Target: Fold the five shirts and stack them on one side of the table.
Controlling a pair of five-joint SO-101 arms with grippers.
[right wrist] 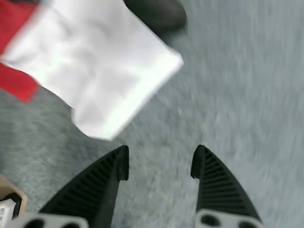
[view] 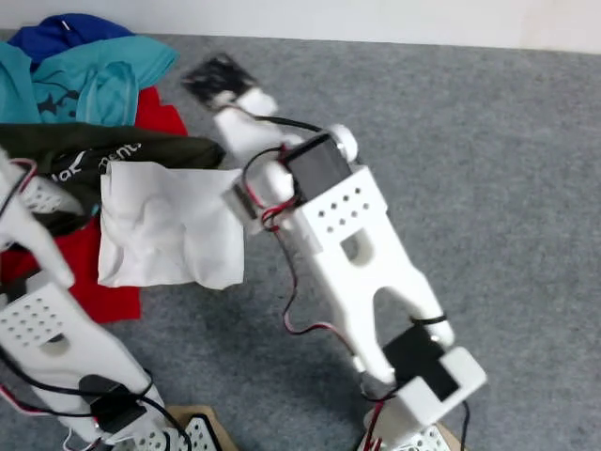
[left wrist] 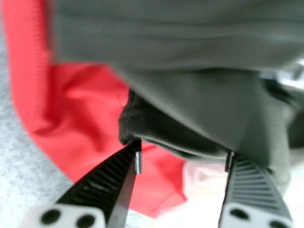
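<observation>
A folded white shirt (view: 169, 225) lies on the grey table, partly over a red shirt (view: 89, 282). Across the white shirt's far edge lies a dark olive shirt (view: 94, 155). Behind them, a teal shirt (view: 94, 75) and a blue shirt (view: 66, 33) are heaped at the far left. My left gripper (left wrist: 183, 164) is open at the olive shirt (left wrist: 190, 109), a fold of its edge hanging between the fingers, with the red shirt (left wrist: 80, 114) underneath. My right gripper (right wrist: 159, 164) is open and empty above bare table, beside the white shirt (right wrist: 99, 66); from above, the right gripper (view: 218, 83) is just past the white shirt's right edge.
The grey table (view: 488, 141) stretches bare to the right of the arms. A brown cardboard piece (view: 202, 427) sits at the near edge between the two arm bases. The right arm's white body (view: 357, 244) crosses the middle of the table.
</observation>
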